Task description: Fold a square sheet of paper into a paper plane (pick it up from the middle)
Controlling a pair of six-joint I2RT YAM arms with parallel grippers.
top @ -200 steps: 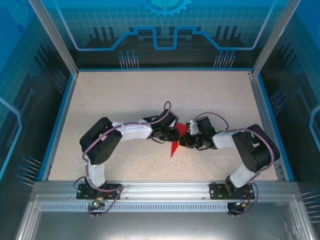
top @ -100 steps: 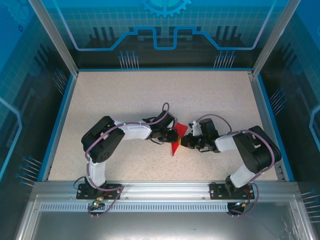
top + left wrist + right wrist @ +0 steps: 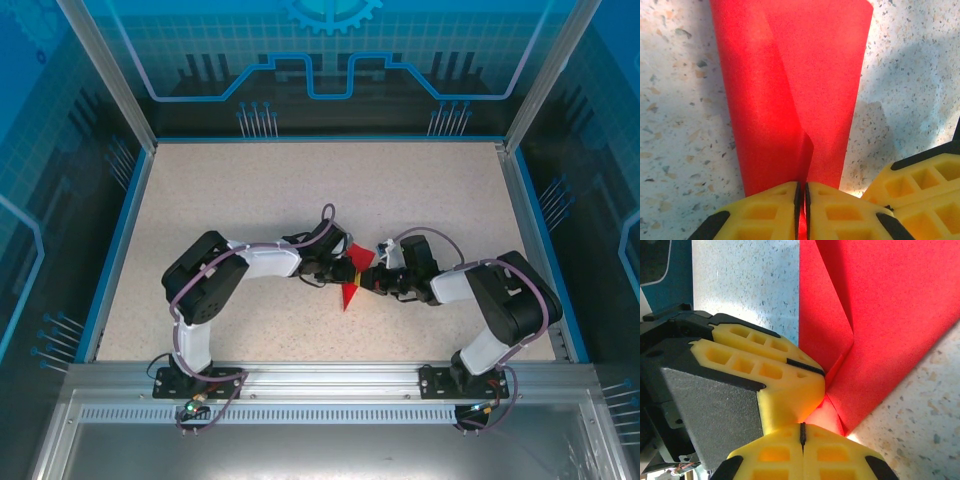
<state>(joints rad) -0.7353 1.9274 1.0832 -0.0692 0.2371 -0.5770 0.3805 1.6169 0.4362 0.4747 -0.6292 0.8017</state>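
The square sheet of paper (image 3: 349,292) is bright red and folded into a narrow pointed shape, lying on the speckled table between both arms. In the left wrist view the paper (image 3: 790,90) has a raised centre crease. My left gripper (image 3: 801,200) is shut on that crease, with red paper showing between its yellow fingers. In the top view the left gripper (image 3: 345,272) is at the paper's left side. My right gripper (image 3: 802,432) is shut, nothing between its jaws, its tips at the paper's (image 3: 890,315) edge and touching the left gripper (image 3: 823,373). From above, the right gripper (image 3: 373,283) is just right of the paper.
The speckled table (image 3: 250,190) has a blue rim and enclosure posts at its corners. Both arm bases are bolted to the metal rail (image 3: 320,375) at the near edge. The right gripper's yellow fingers (image 3: 920,180) crowd the left wrist view's lower right.
The right gripper has risen a little, up against the paper and the left gripper. The left gripper has kept its hold on the crease and the paper has barely shifted.
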